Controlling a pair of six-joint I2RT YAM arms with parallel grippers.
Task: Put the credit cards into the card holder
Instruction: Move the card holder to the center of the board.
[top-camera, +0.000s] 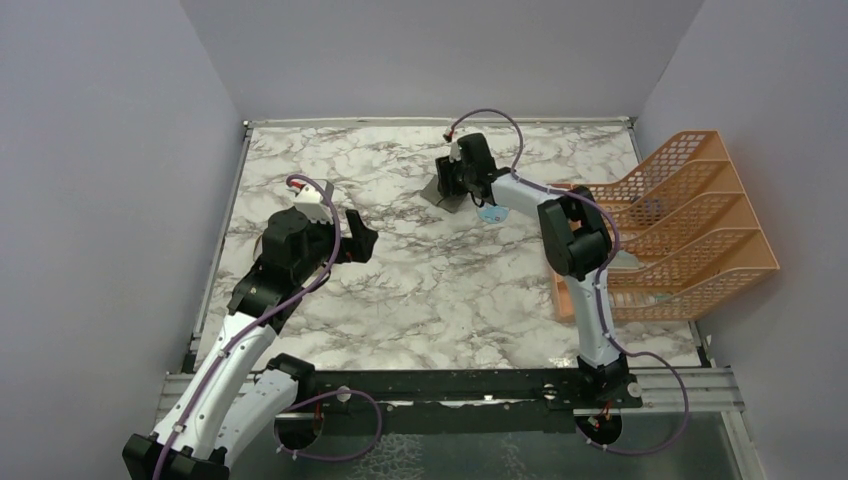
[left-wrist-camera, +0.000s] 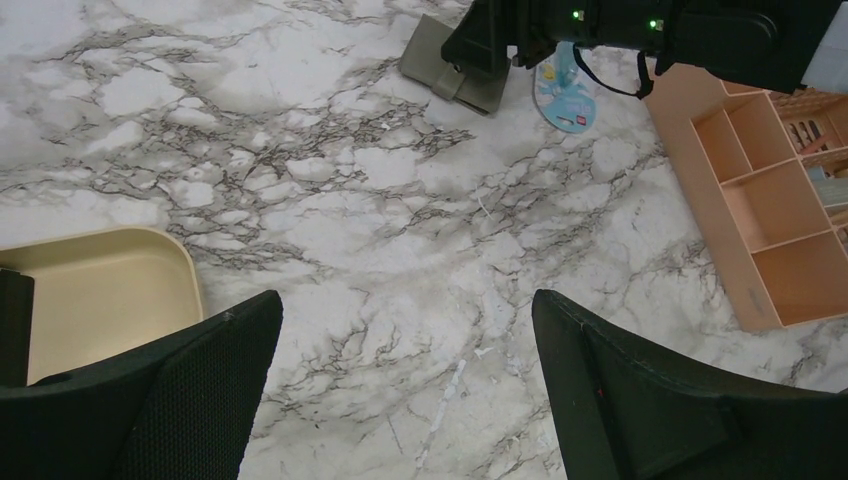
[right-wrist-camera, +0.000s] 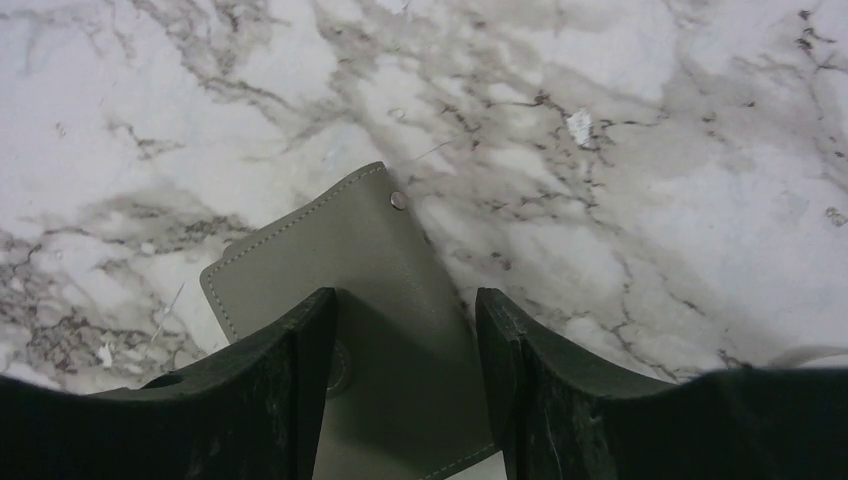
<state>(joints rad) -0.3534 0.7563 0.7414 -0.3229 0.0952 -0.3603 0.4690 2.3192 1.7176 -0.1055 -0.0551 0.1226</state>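
Observation:
The card holder (right-wrist-camera: 380, 260), a flat grey wallet with a metal snap stud, lies on the marble at the back of the table (top-camera: 443, 194), and it also shows in the left wrist view (left-wrist-camera: 440, 62). My right gripper (right-wrist-camera: 405, 300) hovers just over it, open, with its fingertips (right-wrist-camera: 310, 330) straddling the wallet's near part. My left gripper (left-wrist-camera: 405, 305) is open over bare marble at the left (top-camera: 345, 228), holding nothing. No credit cards are in view.
A large orange mesh file rack (top-camera: 690, 230) fills the right side (left-wrist-camera: 760, 210). A light blue-and-white packet (top-camera: 491, 213) lies beside the right wrist (left-wrist-camera: 563, 95). A tan tray (left-wrist-camera: 110, 285) sits by the left gripper. Grey walls close in the table.

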